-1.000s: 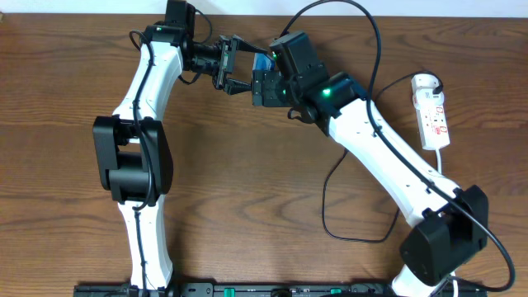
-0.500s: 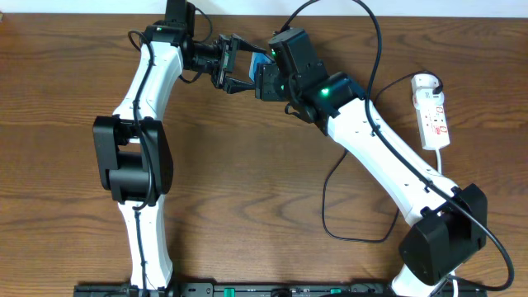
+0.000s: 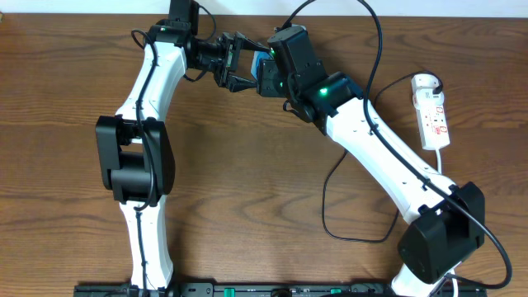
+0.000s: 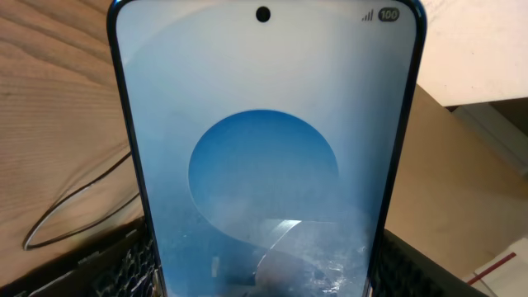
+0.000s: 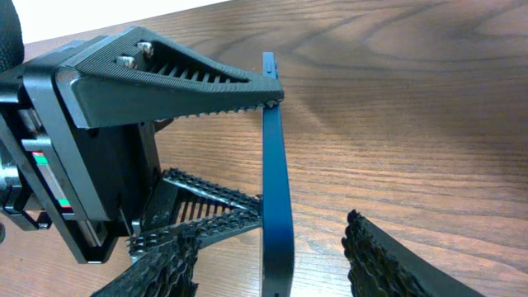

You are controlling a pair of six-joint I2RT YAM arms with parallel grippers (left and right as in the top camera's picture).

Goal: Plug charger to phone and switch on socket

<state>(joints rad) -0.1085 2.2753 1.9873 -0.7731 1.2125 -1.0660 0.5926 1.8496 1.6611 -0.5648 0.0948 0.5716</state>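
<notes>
The phone (image 5: 274, 165) is clamped edge-on in the left end effector (image 3: 241, 69), with its lower end cut off. The right end effector (image 5: 272, 256) is closing around the phone, not touching it. From overhead the phone is mostly hidden, and the tip of the charger (image 3: 324, 206) cannot be made out.

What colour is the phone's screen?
The phone shows a pale blue screen with a deeper blue circle; left wrist view shows it best.

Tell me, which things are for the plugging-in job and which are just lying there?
For the job: phone, black charger cable, white socket strip.
Just there: only the wooden table.
</notes>
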